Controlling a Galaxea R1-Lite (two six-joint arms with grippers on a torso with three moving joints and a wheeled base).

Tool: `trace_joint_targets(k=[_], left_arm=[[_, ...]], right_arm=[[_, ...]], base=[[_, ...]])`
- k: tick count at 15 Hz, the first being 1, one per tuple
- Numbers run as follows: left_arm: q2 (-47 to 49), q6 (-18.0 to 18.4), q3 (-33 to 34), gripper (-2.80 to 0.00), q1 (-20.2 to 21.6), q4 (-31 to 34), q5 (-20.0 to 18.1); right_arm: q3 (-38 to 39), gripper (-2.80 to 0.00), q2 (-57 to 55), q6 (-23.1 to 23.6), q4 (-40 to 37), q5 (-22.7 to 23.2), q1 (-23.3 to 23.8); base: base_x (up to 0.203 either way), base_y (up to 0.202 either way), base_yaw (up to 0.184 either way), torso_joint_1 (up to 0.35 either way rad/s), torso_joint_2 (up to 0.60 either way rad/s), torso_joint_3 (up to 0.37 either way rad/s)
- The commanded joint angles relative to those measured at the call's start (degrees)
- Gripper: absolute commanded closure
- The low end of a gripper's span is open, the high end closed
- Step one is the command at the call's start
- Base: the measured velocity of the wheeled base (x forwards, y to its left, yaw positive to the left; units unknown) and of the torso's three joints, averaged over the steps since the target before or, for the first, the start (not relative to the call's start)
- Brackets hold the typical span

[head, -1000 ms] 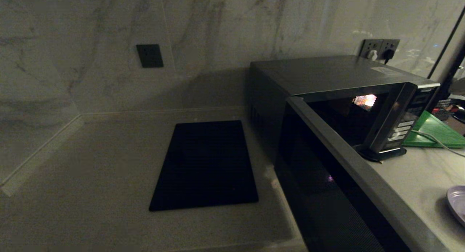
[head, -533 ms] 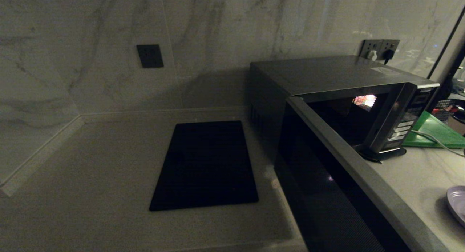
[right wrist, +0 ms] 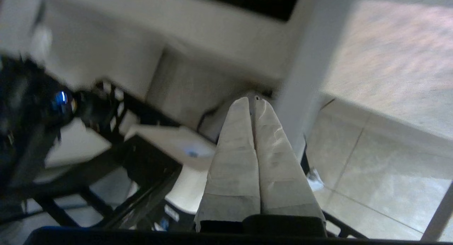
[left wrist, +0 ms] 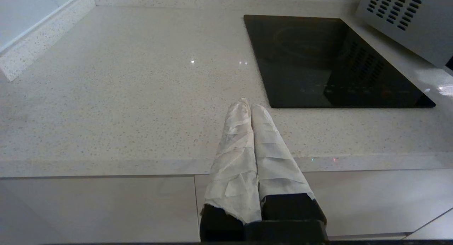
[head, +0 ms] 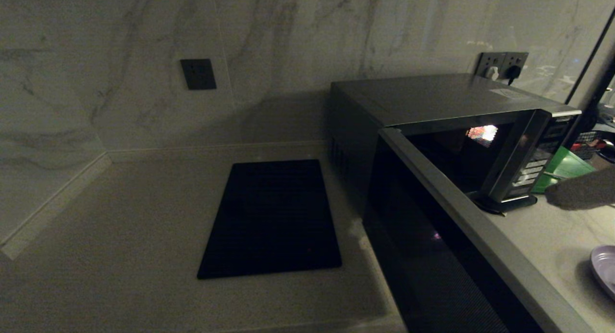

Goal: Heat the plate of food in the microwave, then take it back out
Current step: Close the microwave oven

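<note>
The microwave (head: 432,100) stands at the right of the counter, its dark glass door (head: 423,237) swung open toward me. Only the rim of the pale lavender plate (head: 604,270) shows at the right edge of the head view; any food on it is out of view. My right gripper (head: 551,191) reaches in from the right as a grey blur, just right of the button panel (head: 533,172). In the right wrist view the right gripper (right wrist: 252,100) is shut and holds nothing. My left gripper (left wrist: 248,103) is shut and empty over the counter's front edge.
A flat black glass hob (head: 274,217) lies on the counter left of the microwave. A green board (head: 567,167) with a cable sits behind the right gripper. Wall sockets (head: 502,64) are behind the microwave. The microwave's vented side (left wrist: 400,22) shows in the left wrist view.
The right gripper has come into the head view from the right edge, covering part of the green board beside the button panel. Nothing else has moved.
</note>
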State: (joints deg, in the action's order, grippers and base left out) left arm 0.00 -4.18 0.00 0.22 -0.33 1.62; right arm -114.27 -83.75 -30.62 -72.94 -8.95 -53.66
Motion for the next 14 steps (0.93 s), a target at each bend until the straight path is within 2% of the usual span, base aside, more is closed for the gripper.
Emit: trace_joint_targets(k=[1, 14], left_arm=[[0.09, -0.02, 0.0, 0.0, 0.04, -0.02, 0.06], [0.09, -0.04, 0.0, 0.0, 0.04, -0.02, 0.05]], right_arm=[[0.04, 0.0, -3.71, -0.29, -1.59, -0.1, -3.04], [0.1, 0.0, -9.3, -6.06, -10.81, 2.02, -4.17]], base=[[0.0, 0.0, 0.0, 0.0, 0.0, 0.0], [0.0, 0.0, 0.0, 0.0, 0.0, 0.0]])
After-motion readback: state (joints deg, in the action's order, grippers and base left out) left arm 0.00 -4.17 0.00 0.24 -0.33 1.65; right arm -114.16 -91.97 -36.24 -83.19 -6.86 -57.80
